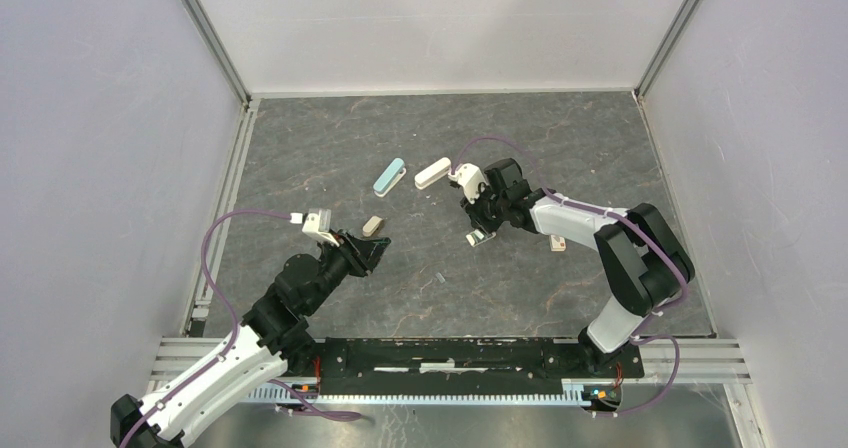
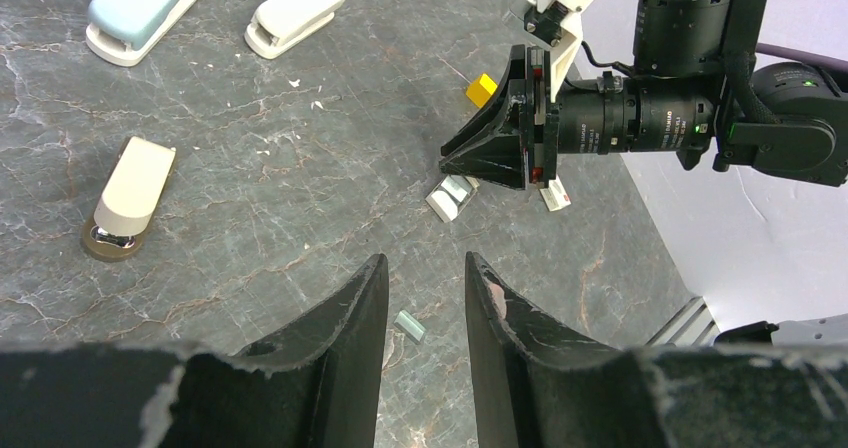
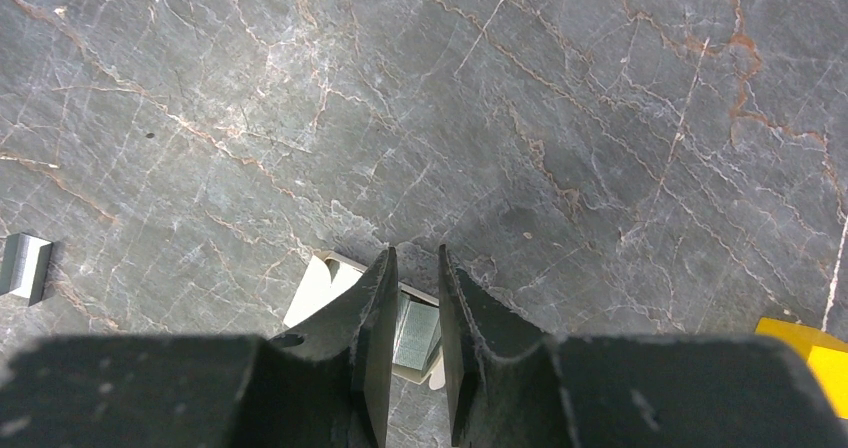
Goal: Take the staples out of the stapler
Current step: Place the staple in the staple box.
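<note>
The staples (image 2: 410, 325), a short silvery strip, lie on the table to the right of my open left gripper (image 2: 424, 268), which holds nothing. They also show in the top view as the staples (image 1: 440, 279) and at the left edge of the right wrist view as the staples (image 3: 25, 265). Three staplers lie apart from both grippers: a teal stapler (image 1: 389, 176), a white stapler (image 1: 432, 173) and a beige stapler (image 1: 373, 225). My right gripper (image 3: 412, 263) hovers with a narrow gap directly over a small clear box (image 3: 322, 290) holding silvery contents.
A yellow block (image 2: 481, 89) lies past the right gripper. A small white piece (image 1: 557, 243) sits under the right forearm. Walls and metal rails close the table in on the left, back and right.
</note>
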Controlling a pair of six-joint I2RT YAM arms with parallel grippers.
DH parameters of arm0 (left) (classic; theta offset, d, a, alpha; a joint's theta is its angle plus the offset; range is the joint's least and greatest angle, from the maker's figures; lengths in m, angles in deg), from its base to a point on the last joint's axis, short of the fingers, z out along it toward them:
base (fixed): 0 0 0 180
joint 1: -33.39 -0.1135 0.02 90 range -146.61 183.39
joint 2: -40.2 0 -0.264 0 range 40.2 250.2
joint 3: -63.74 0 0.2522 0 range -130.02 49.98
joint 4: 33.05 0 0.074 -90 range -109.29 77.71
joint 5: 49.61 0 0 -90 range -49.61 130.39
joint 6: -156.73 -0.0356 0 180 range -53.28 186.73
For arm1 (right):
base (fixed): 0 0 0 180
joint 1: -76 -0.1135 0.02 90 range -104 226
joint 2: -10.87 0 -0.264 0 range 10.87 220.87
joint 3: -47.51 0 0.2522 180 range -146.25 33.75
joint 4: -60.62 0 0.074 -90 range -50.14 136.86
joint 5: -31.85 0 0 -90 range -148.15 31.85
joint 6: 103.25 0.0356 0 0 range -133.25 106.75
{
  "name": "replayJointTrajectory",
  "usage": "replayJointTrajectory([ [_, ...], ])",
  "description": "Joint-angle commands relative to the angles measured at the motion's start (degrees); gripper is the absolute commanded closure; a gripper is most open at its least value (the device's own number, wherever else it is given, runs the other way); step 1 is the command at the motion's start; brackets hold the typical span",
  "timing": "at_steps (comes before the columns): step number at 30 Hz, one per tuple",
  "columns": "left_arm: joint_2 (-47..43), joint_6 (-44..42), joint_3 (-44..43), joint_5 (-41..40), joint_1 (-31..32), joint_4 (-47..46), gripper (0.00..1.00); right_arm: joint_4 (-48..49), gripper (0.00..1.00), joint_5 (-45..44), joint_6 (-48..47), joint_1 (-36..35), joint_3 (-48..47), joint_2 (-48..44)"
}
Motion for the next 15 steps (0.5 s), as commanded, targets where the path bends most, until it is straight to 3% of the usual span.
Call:
replayJointTrajectory([
  [1,-0.4,1.5,-1.2,-0.8,0.2,-1.1,0.59,0.4,0.73,-1.0,-0.9,-0.3,-2.5,0.5],
  [15,-0.8,1.4,-1.3,-0.9,0.2,-0.6,0.59,-0.3,0.73,0.0,-2.0,-0.4,-2.5,0.4],
])
